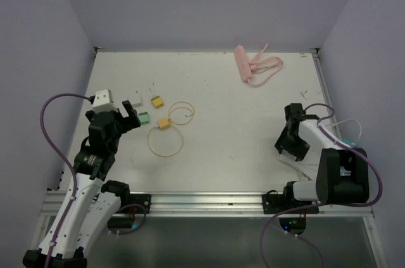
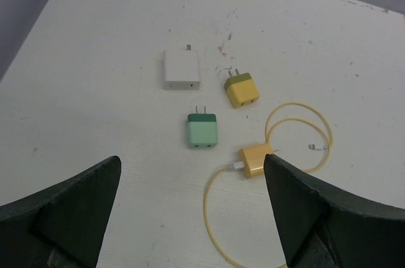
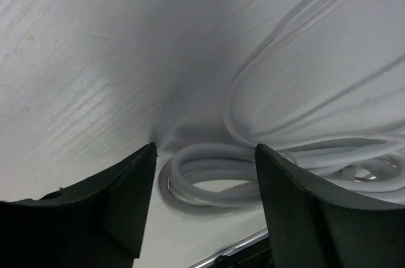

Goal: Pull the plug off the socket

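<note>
A yellow adapter (image 2: 255,159) lies on the white table, and the white plug (image 2: 235,166) of a yellow cable (image 2: 215,217) sits in its socket. The cable loops around it (image 1: 166,141); its free end (image 2: 316,147) lies loose. My left gripper (image 2: 191,160) hovers open above the table, just short of this adapter (image 1: 164,123), holding nothing. My right gripper (image 3: 205,149) is low at the near right (image 1: 291,147), far from the plug. Its jaws stand apart around a coiled white cable (image 3: 215,176) without pinching it.
A green adapter (image 2: 202,132), a white adapter (image 2: 181,70) and an olive-yellow adapter (image 2: 242,89) lie just beyond the plugged one. A pink power strip (image 1: 242,63) with its pink cord (image 1: 267,65) lies at the far right. Purple walls enclose the table.
</note>
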### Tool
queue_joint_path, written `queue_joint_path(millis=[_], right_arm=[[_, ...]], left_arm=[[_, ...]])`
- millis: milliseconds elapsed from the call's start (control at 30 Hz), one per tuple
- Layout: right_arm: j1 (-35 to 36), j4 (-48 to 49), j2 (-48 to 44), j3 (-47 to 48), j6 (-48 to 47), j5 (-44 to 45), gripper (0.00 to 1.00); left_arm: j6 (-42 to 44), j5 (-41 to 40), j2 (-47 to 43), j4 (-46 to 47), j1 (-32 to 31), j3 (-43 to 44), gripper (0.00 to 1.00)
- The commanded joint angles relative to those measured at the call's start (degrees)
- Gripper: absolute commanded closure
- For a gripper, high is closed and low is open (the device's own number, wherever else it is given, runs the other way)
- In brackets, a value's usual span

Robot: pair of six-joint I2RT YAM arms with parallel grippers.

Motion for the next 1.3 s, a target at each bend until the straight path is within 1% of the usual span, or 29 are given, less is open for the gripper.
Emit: queue_joint_path(millis=[0, 33, 67, 100, 133, 267, 300, 333, 400, 500, 533, 567, 600, 633, 667, 733, 767, 833, 900, 967, 1033, 1100, 1133, 1233, 1267], right_arm=[[0.32, 6.3, 0.25, -3.0, -0.61, -11.95, 0.36], [0.84, 6.83, 0.51, -3.35, -0.52, -12.5, 0.42], [1.54, 7.62, 0.95, -3.79, -0.17, -12.68, 0.51], [3.03, 7.98, 1.3, -3.79, 0.0, -12.68, 0.54], [3.91, 8.33, 1.65, -3.79, 0.0, -12.33, 0.6], [9.27, 8.95, 4.11, -1.78, 2.02, -12.42, 0.75], [12.16, 9.03, 5.16, -1.34, 3.16, -12.68, 0.78], [13.4, 9.21, 5.6, -0.9, 3.95, -13.03, 0.79], [16.56, 9.56, 6.66, -0.1, 5.89, -13.21, 0.79], [18.33, 6.15, 6.58, 2.0, 6.95, -7.69, 0.73], [18.25, 4.66, 5.01, 2.62, 7.12, -4.89, 0.66], [18.25, 1.33, 4.04, 4.19, 7.3, 0.19, 0.61], [18.25, -0.44, 2.55, 4.99, 7.04, 2.59, 0.53], [18.16, -1.94, 0.44, 5.87, 6.6, 4.35, 0.4], [18.16, -4.47, -0.36, 7.79, 5.2, 7.42, 0.34], [17.99, -7.12, -1.16, 9.65, 3.97, 8.93, 0.23], [18.07, -9.49, -1.33, 10.79, 3.44, 9.55, 0.22], [18.07, -11.17, -1.6, 11.06, 3.69, 10.34, 0.19], [17.9, -13.98, -1.51, 10.45, 5.8, 11.13, 0.17], [17.81, -17.31, -1.6, 10.01, 9.47, 11.66, 0.11], [17.29, -18.56, -1.95, 9.22, 11.68, 11.75, 0.05], [15.01, -18.65, -3.09, 7.64, 13.71, 11.4, 0.05], [12.56, -17.61, -3.62, 6.68, 14.06, 10.44, 0.05], [8.77, -14.7, -6.08, 3.87, 14.33, 7.46, 0.07], [6.32, -13.22, -6.43, 2.98, 15.11, 6.4, 0.07]], left_arm=[[1.02, -0.05, -0.12, 2.71, -0.27, -0.47, 0.02], [0.93, 0.04, -0.12, 2.71, -0.27, -0.47, 0.02], [0.93, 0.04, 0.06, 2.63, -0.27, -0.47, 0.02], [0.93, 0.04, 0.06, 2.71, -0.27, -0.56, 0.02], [1.02, 0.04, 0.15, 2.71, -0.27, -0.47, 0.02], [0.93, 0.04, 0.32, 2.8, -0.27, -0.47, 0.02], [0.93, 0.04, 0.32, 2.8, -0.27, -0.56, 0.02], [1.02, 0.04, 0.32, 2.8, -0.27, -0.47, 0.02], [0.93, -0.13, 0.41, 2.8, -0.27, -0.47, 0.02], [1.02, -0.31, 0.59, 2.71, -0.27, -0.47, 0.02], [1.02, -0.13, 0.59, 2.71, -0.27, -0.47, 0.02], [0.93, -0.05, 0.59, 2.71, -0.27, -0.47, 0.02], [1.02, -0.04, 0.59, 2.8, -0.27, -0.56, 0.02], [0.93, 0.04, 0.59, 2.8, -0.27, -0.56, 0.02], [0.93, 0.04, 0.5, 2.89, -0.27, -0.47, 0.02], [1.02, 0.13, 0.41, 2.89, -0.27, -0.47, 0.02], [1.02, 0.04, 0.32, 2.8, -0.27, -0.47, 0.02], [0.93, 0.04, 0.15, 2.8, -0.27, -0.47, 0.02], [1.02, -0.04, -0.03, 2.71, -0.27, -0.47, 0.02], [1.02, 0.04, -0.03, 2.71, -0.28, -0.47, 0.02], [1.02, 0.04, -0.29, 2.8, -0.27, -0.56, 0.02], [1.02, 0.13, -0.38, 2.8, -0.27, -0.56, 0.02], [0.93, 0.04, -0.55, 2.8, -0.36, -0.56, 0.02], [0.93, -0.04, -0.82, 2.63, -0.45, -0.65, 0.02], [1.02, -0.13, -0.82, 2.63, -0.54, -0.56, 0.02]])
